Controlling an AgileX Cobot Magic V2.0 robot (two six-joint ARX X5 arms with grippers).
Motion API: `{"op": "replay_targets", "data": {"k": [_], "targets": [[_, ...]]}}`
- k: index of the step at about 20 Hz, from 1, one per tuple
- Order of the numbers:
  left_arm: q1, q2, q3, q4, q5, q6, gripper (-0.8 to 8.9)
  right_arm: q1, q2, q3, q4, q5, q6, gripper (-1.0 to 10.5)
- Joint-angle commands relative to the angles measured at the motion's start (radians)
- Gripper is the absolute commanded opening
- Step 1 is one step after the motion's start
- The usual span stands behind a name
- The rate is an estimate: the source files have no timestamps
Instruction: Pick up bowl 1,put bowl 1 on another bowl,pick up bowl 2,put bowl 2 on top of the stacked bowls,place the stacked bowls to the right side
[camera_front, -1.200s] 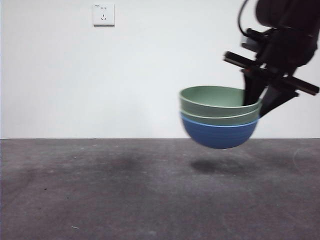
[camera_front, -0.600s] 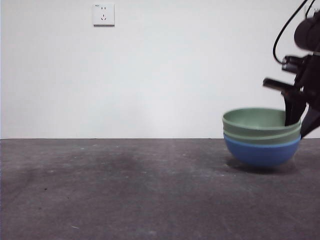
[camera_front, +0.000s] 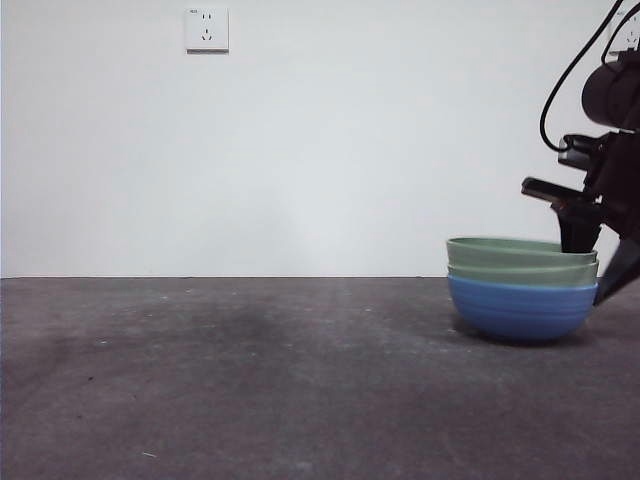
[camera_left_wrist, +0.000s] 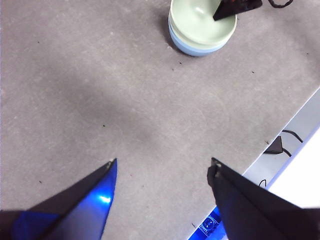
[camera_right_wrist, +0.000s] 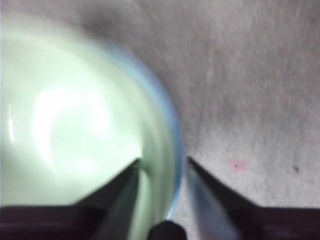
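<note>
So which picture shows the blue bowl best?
The front view: the blue bowl shows its whole side under two green bowls. The left wrist view shows only a far-off pale rim, and the right wrist view a blurry blue edge beside the right gripper.

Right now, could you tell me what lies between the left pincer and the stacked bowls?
Only bare grey table, as the left wrist view shows, between the left pincer and the stacked bowls.

The stacked bowls (camera_front: 522, 290) look like smooth plastic with a soft sheen, faintly ridged on the blue side. The table (camera_front: 250, 380) is matt, rough, speckled dark grey.
</note>
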Motion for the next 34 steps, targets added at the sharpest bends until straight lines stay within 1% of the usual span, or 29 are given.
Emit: {"op": "replay_targets", "data": {"k": [1, 6, 9, 14, 16, 19, 24, 28, 30, 34], "targets": [[-0.001, 0.003, 0.001, 0.006, 0.0, 0.01, 3.12, 0.002, 0.017, -0.015, 0.0, 0.003, -0.014, 2.3], [-0.001, 0.003, 0.001, 0.006, 0.0, 0.01, 3.12, 0.002, 0.001, -0.014, 0.02, 0.002, -0.017, 2.3], [-0.001, 0.003, 0.001, 0.006, 0.0, 0.01, 3.12, 0.002, -0.057, -0.014, 0.018, 0.002, -0.025, 2.3], [-0.001, 0.003, 0.001, 0.01, 0.001, 0.011, 3.12, 0.002, -0.222, -0.014, -0.021, 0.005, -0.024, 2.3], [-0.001, 0.003, 0.001, 0.01, 0.001, 0.011, 3.12, 0.002, -0.309, -0.014, -0.07, 0.004, -0.025, 2.3], [-0.001, 0.003, 0.001, 0.008, 0.001, 0.013, 3.12, 0.011, -0.449, -0.014, -0.172, 0.001, -0.051, 2.3], [-0.001, 0.003, 0.001, -0.006, 0.004, 0.014, 3.12, 0.095, -0.669, -0.014, -0.407, 0.001, -0.093, 2.2], [-0.001, 0.003, 0.001, -0.036, 0.005, 0.014, 3.12, 0.216, -0.786, -0.014, -0.603, 0.002, -0.103, 2.2], [-0.001, 0.003, 0.001, -0.05, 0.005, 0.014, 3.12, 0.256, -0.819, -0.014, -0.653, 0.002, -0.103, 2.2], [-0.001, 0.003, 0.001, -0.061, 0.005, 0.014, 3.12, 0.293, -0.839, -0.014, -0.665, 0.002, -0.103, 2.2]]}}
